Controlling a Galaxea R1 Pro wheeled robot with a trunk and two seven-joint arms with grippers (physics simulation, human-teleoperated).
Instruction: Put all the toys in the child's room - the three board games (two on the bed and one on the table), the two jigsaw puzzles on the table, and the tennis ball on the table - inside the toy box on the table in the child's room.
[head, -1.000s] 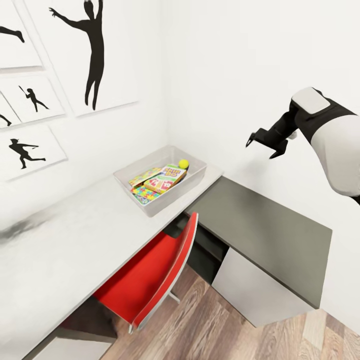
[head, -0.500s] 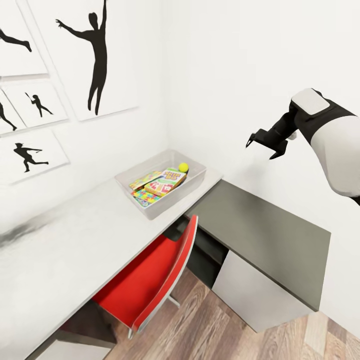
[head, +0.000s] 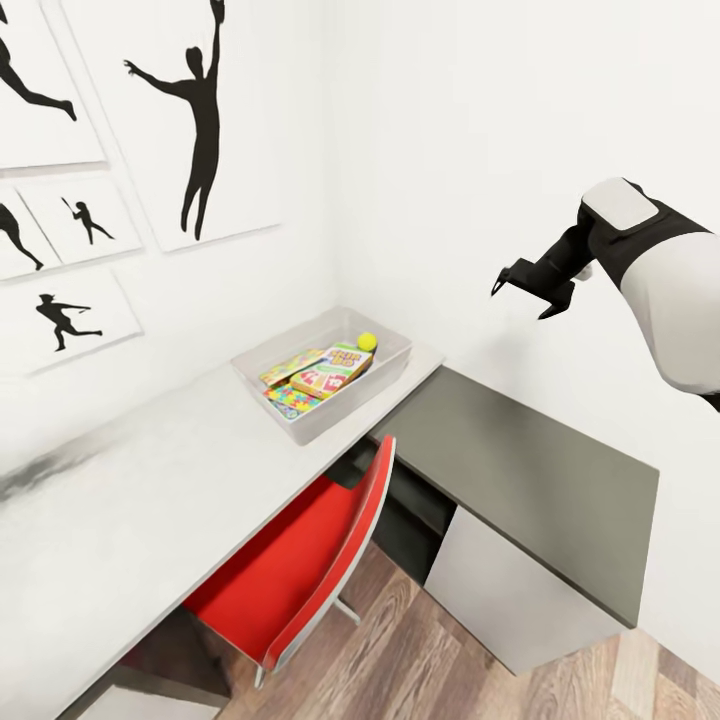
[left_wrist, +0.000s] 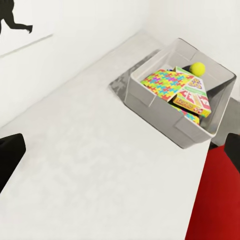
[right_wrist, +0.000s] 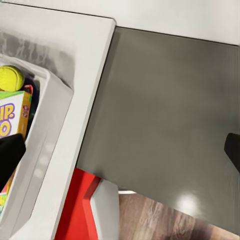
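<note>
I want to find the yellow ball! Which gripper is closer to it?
Probably the right gripper: it hangs open in the air to the side of the tennis ball in the toy box. The left gripper looks at it across the table, so it's hard to tell.

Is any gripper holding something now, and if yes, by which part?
Nothing is held: the right gripper is open in the air, and the left gripper's fingers stand apart over the table.
</note>
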